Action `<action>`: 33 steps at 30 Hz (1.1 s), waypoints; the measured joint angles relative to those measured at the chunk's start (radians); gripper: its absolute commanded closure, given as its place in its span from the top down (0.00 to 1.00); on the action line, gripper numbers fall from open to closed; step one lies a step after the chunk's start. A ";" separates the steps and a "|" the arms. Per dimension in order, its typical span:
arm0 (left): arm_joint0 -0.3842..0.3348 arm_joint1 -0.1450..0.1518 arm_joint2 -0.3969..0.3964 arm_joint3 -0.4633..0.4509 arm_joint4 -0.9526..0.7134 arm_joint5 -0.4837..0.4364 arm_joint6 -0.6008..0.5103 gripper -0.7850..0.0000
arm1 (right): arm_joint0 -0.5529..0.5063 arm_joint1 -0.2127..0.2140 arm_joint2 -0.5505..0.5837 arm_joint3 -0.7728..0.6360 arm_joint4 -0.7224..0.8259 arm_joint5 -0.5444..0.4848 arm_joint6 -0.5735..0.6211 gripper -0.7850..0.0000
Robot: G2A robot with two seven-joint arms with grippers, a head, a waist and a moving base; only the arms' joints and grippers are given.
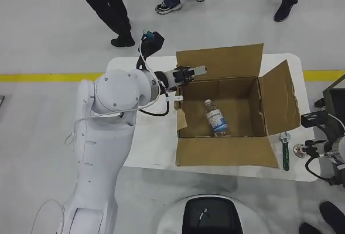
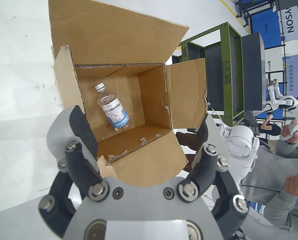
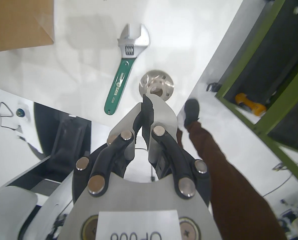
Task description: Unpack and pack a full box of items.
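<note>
Cardboard box (image 1: 225,153) sits mid-table on the white table (image 1: 143,117) with its top open. The back flap stands up, the right flap splays outward, and the front flap hangs down toward the table's near edge. The left flap is short and ragged along its edge.

One clear plastic bottle (image 1: 217,119) lies on its side on the box floor with its white cap toward the back wall. Bare cardboard shows all round it, and its base is up against the front wall.

Left gripper (image 1: 190,73) hangs over the box's back left corner, just beside the back flap's edge. Its fingers (image 2: 80,126) are spread wide with nothing between them, and it looks down into the box.

Right gripper (image 3: 146,106) is out by the table's near right corner, well apart from the box. Its fingers are pressed together and hold nothing. The tip is over a round metal flange (image 3: 156,86); contact cannot be judged.

A green-handled wrench (image 3: 125,68) lies flat just beside the flange, between it and the box, handle toward the near edge. A strip of bare tabletop separates wrench and box. A green rack (image 1: 342,88) stands off the table's right side.
</note>
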State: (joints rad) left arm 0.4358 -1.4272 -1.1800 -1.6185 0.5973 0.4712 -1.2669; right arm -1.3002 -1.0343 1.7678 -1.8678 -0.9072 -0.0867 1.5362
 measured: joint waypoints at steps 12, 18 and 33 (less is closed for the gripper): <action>0.000 0.000 0.000 0.000 0.000 0.000 0.000 1.00 | -0.003 0.051 -0.057 -0.024 0.038 0.108 0.000 1.00; 0.000 0.000 0.000 0.000 0.000 0.000 0.000 1.00 | -0.003 0.051 -0.057 -0.024 0.037 0.108 0.000 1.00; 0.000 0.000 0.000 0.000 0.000 0.000 0.000 1.00 | 0.066 0.055 -0.185 0.020 0.008 0.200 0.000 0.67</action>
State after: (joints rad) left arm 0.4358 -1.4272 -1.1800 -1.6185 0.5973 0.4712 -1.2669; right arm -1.2339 -0.9789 1.5827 -1.8475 -0.8997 0.1137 1.5360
